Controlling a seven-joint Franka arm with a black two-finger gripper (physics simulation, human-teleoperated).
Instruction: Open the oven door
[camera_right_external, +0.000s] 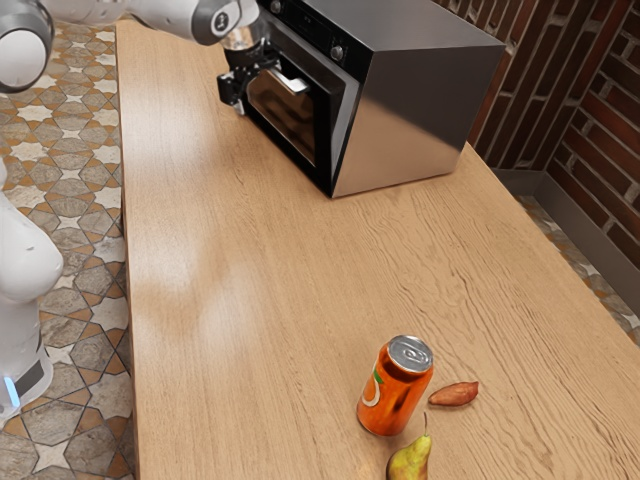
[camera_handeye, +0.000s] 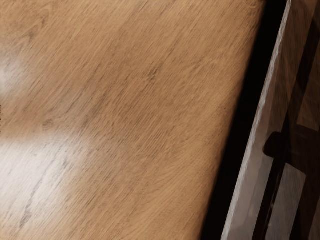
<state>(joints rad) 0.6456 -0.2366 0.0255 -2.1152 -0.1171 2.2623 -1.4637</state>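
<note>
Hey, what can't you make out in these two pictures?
- Exterior view: whether the tool touches the handle; too small to tell.
- Exterior view: what is inside the oven; dark, reflective glass hides it.
- Exterior view: the base of the pear; cut off by the lower edge.
- Wrist view: the rest of the oven door; cut off by the picture's edges.

See 1 upright orange can (camera_right_external: 393, 392) on the wooden table (camera_right_external: 215, 270), near 1 pear (camera_right_external: 409, 461) and 1 reddish bulb (camera_right_external: 453, 394); spot brick walls (camera_right_external: 600, 150), patterned tiles (camera_right_external: 72, 180).
</note>
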